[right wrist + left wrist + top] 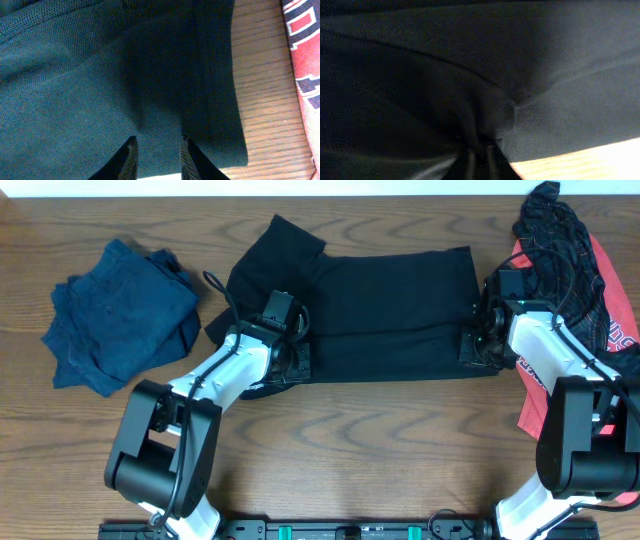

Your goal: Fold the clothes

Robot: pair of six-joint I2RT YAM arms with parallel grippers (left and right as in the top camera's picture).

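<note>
A black T-shirt point(390, 310) lies spread across the middle of the table. My left gripper point(290, 358) is at its lower left part and is shut on a pinch of the black cloth point(520, 100), which gathers into folds down to the gripper point(480, 162). My right gripper point(478, 340) is at the shirt's right edge. In the right wrist view it point(158, 152) stands open by a narrow gap, its fingers point(131, 157) astride flat dark cloth point(100, 75) near the hem.
Dark blue clothes point(120, 315) are piled at the left. A black red-printed shirt point(560, 235) lies on a red one point(615, 330) at the right, also red in the right wrist view point(305, 60). Bare wood point(380, 440) runs along the front.
</note>
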